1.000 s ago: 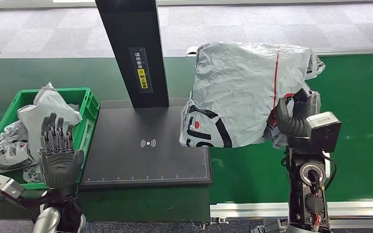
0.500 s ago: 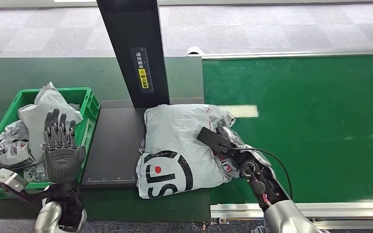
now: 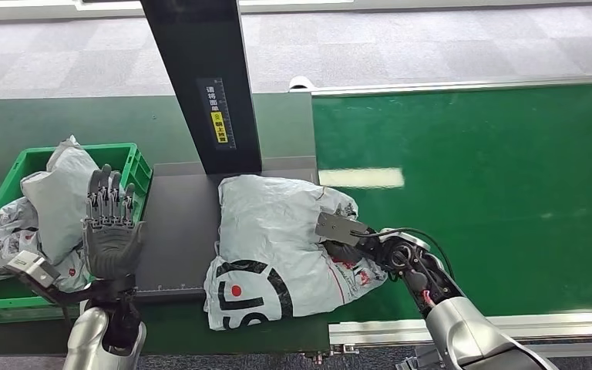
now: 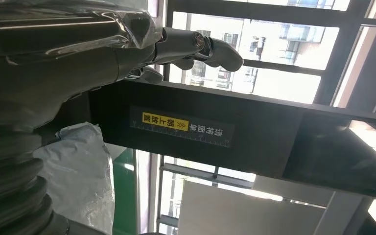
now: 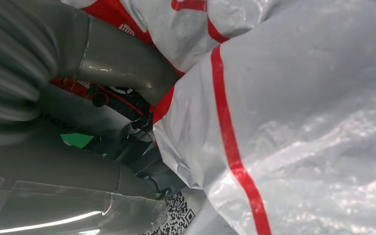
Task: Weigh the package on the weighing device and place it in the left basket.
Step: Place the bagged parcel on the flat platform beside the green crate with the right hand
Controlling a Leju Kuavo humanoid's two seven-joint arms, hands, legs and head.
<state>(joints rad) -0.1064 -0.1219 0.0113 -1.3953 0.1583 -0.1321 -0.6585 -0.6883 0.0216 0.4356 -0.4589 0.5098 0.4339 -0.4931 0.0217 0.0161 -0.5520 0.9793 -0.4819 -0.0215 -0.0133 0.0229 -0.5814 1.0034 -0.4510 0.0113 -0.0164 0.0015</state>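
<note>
Grey carpet-tile floor (image 3: 432, 46) (bright windows (image 4: 274, 54) beyond).

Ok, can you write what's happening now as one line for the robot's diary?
package: on scale, overhanging front edge | right robot hand: gripping package | left robot hand: open, raised by green basket

light: even, bright overhead | glare: conveyor belt (image 3: 358, 177), backlit windows (image 4: 274, 58) | blur: right wrist close-up soft
</note>
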